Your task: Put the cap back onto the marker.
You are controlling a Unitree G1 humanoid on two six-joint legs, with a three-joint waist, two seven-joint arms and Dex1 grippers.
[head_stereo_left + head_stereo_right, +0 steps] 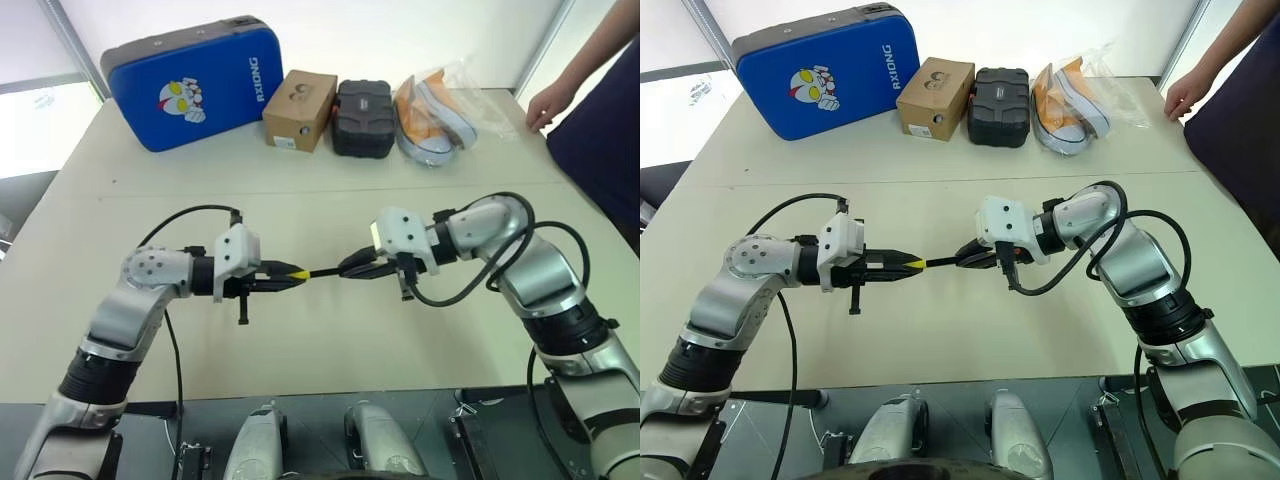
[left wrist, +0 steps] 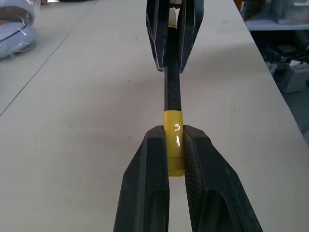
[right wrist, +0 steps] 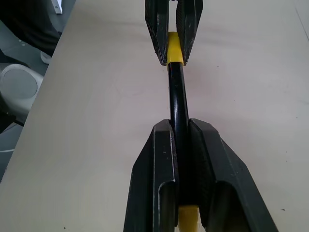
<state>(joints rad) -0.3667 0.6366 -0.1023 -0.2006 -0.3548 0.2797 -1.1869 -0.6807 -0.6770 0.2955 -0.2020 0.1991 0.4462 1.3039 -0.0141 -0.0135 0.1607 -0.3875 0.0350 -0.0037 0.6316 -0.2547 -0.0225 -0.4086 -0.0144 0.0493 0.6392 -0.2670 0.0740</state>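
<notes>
Joining both hands, the cap (image 2: 174, 142) meets the marker (image 2: 172, 89).

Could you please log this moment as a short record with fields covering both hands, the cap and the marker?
left hand: shut on the cap
right hand: shut on the marker
cap and marker: joined in line above the table, cap over the marker's end
far edge of table: blue case, cardboard box, black case

Bright, even light on the pale table (image 1: 330, 330), soft shadows (window glare at far left).
</notes>
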